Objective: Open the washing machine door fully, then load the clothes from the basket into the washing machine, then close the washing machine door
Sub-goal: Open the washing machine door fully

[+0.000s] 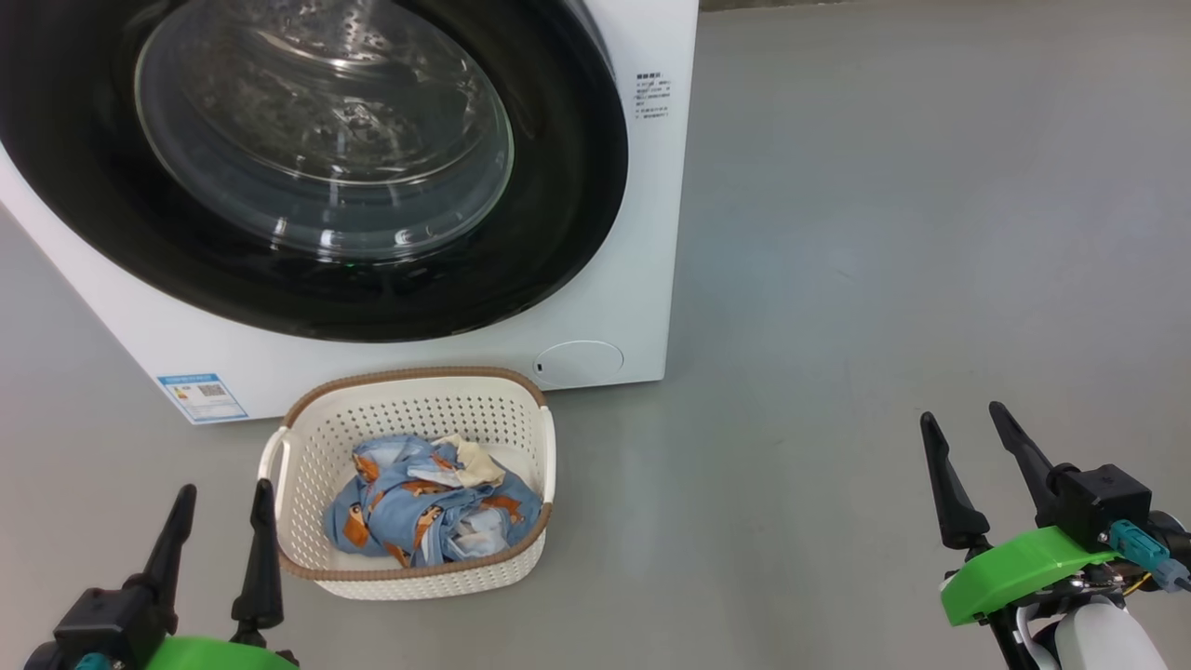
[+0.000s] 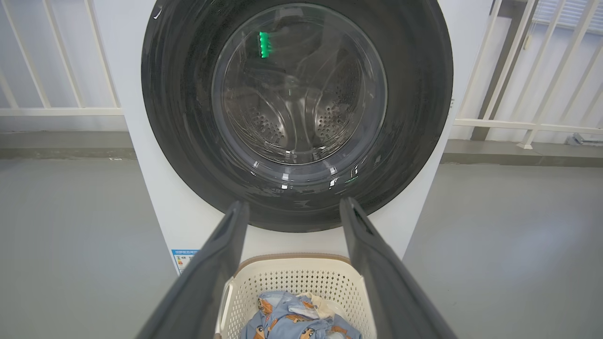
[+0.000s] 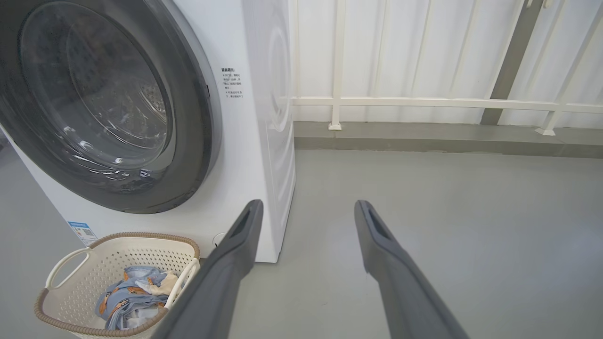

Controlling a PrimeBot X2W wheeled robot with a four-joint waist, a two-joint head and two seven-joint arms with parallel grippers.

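One basket with one bundle of clothes is set on the floor just before the washer, under its shut door. A blue sticker and a printed note are seen on it, too small to be read. The left gripper, beside the basket, and the right gripper, well to the right, are held with fingers apart, empty.

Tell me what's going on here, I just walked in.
Nothing is being handled yet. The washing machine door is shut on the white washing machine. The basket sits on the floor right in front of it, with the clothes bundled inside. The left gripper hangs open just left of the basket, and the right gripper hangs open well off to the right. Both are empty; the door is not yet opened.
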